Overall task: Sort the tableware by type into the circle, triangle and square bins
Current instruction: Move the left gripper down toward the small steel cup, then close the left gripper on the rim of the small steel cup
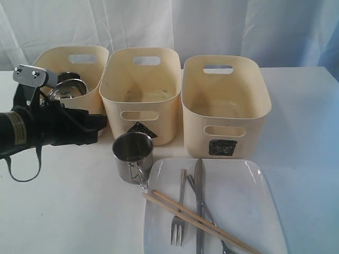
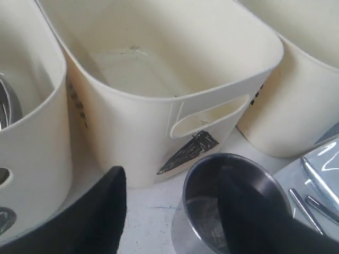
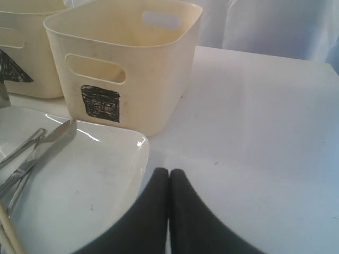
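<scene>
While near mug rim (image 2: 203,167), left claw (image 2: 172,175) agape.

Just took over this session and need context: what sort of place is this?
Probably a staged test bench, not a kitchen: a white table, a white curtain backdrop, and hand-scribbled shape marks on the plain square bin and triangle bin.

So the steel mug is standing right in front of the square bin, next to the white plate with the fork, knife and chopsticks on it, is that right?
Not quite. The steel mug stands in front of the triangle bin, not the square bin, as the exterior view shows. It is next to the white plate holding the fork, knife and chopsticks.
</scene>
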Action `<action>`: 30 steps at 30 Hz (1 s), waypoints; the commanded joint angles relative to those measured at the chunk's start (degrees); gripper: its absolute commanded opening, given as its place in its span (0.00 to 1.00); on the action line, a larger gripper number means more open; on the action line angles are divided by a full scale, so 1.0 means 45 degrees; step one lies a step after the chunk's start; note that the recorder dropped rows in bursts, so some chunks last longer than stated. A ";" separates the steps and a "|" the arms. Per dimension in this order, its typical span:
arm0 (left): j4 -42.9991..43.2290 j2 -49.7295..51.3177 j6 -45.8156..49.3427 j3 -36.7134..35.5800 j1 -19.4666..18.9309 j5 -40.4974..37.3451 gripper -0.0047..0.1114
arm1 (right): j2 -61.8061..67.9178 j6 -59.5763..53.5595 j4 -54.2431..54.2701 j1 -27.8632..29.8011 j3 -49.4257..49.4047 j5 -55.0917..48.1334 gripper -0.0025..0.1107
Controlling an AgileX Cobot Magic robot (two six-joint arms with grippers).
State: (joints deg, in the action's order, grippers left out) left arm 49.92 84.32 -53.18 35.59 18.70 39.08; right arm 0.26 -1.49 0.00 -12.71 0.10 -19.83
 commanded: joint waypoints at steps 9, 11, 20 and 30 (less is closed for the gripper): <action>-0.0058 0.2536 -0.0295 0.0874 0.0095 0.1387 0.53 | -0.0058 0.0167 0.0000 0.0052 -0.0022 0.0046 0.02; -0.0144 0.2625 -0.0318 0.0876 0.0095 0.1346 0.53 | -0.0058 0.0260 0.0000 0.0052 -0.0022 0.0046 0.02; 0.0171 0.3122 -0.1114 0.1027 0.0095 0.1292 0.53 | -0.0058 0.0260 0.0000 0.0052 -0.0022 0.0046 0.02; 0.0339 0.3201 -0.1885 0.1027 0.0095 0.1316 0.53 | -0.0058 0.0260 0.0000 0.0052 -0.0022 0.0046 0.02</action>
State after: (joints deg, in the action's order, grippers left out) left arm 50.62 98.98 -59.81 40.05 18.70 44.85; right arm 0.26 -0.64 0.00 -12.71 0.10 -19.83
